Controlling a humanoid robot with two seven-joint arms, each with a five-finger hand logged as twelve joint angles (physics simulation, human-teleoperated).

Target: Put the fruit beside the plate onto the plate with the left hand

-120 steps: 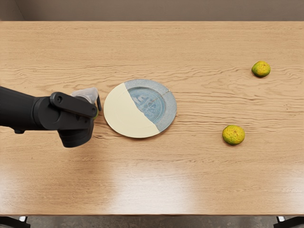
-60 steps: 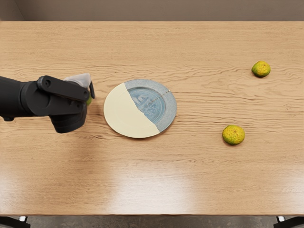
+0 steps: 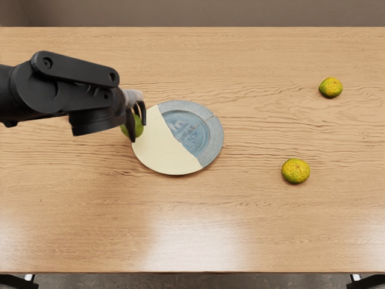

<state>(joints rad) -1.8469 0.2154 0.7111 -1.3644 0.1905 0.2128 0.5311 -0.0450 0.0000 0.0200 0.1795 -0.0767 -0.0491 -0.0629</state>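
Observation:
A round plate (image 3: 180, 137), half cream and half blue-grey, lies near the table's middle. My left hand (image 3: 133, 119) comes in from the left and hangs over the plate's left rim, its fingers curled around a small green fruit (image 3: 136, 127). The black forearm hides most of the hand and part of the fruit. Two more yellow-green fruits lie on the wood: one (image 3: 296, 170) right of the plate, the other (image 3: 330, 87) at the far right. My right arm does not show.
The wooden table (image 3: 192, 223) runs across the whole view, with its front edge near the bottom and a wall behind its far edge.
My left arm has lifted and swung right, carrying the green fruit from the table left of the plate to just over the plate's left rim.

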